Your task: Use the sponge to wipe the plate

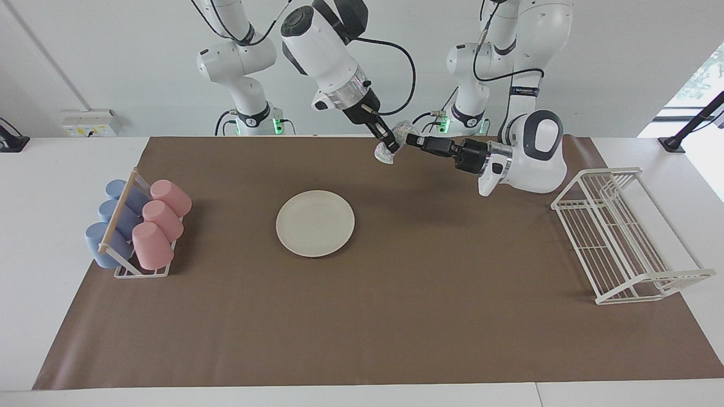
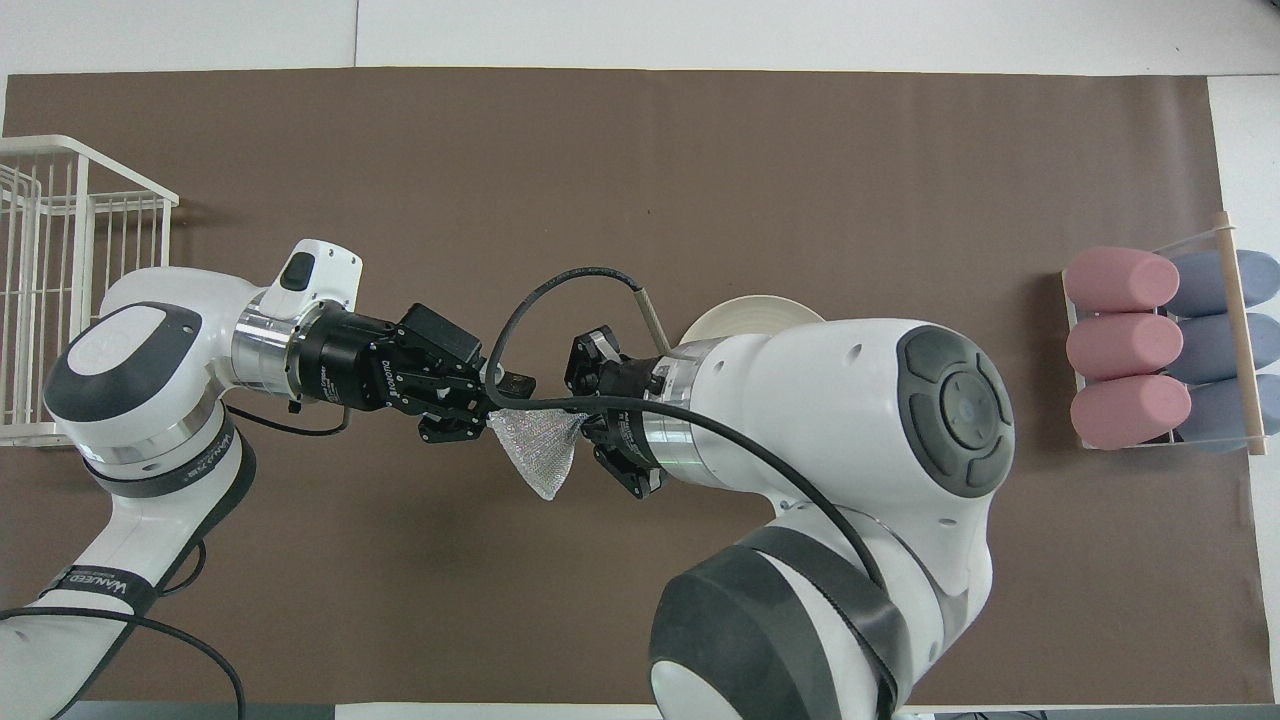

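The silvery sponge [image 1: 388, 154] [image 2: 536, 452] hangs in the air over the brown mat, between the two grippers. My right gripper [image 1: 395, 146] [image 2: 583, 421] is shut on one end of it. My left gripper [image 1: 409, 139] [image 2: 501, 397] points at the sponge's other end, its fingertips slightly apart and still against the mesh. The cream-white plate [image 1: 315, 223] lies flat on the mat, toward the right arm's end from the sponge. In the overhead view the right arm covers most of the plate [image 2: 745, 312].
A rack of pink and blue cups [image 1: 138, 226] [image 2: 1160, 345] stands at the right arm's end of the mat. A white wire rack [image 1: 616, 237] [image 2: 60, 290] stands at the left arm's end. The brown mat [image 1: 424, 316] covers the table.
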You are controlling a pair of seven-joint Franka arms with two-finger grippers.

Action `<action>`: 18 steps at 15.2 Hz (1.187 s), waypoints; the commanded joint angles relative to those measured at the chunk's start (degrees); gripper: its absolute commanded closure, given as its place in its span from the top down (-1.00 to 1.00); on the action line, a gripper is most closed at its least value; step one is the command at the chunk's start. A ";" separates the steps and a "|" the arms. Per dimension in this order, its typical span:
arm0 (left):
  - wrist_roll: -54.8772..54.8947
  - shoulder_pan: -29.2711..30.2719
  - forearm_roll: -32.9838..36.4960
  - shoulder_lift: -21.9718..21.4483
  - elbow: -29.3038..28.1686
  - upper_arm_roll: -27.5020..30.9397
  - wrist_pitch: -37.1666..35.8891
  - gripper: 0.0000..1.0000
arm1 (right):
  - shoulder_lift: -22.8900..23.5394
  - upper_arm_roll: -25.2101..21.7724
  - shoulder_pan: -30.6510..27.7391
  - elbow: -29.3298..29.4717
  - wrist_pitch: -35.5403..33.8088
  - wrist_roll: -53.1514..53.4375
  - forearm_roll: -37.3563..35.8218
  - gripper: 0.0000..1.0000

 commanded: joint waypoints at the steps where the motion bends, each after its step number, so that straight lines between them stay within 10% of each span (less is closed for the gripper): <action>1: -1.40 -1.84 0.15 -1.51 -0.19 0.75 2.10 1.00 | -0.23 0.27 -0.55 -1.22 0.73 -0.49 -1.87 -1.00; 8: -0.96 -1.58 5.86 -1.51 1.04 0.75 3.25 1.00 | 4.42 0.18 -3.79 -5.97 2.92 -8.57 -14.88 -1.00; 18: -0.61 0.62 20.62 -1.42 6.22 1.27 6.31 1.00 | 14.80 0.18 -9.96 -13.00 14.36 -19.48 -15.24 -1.00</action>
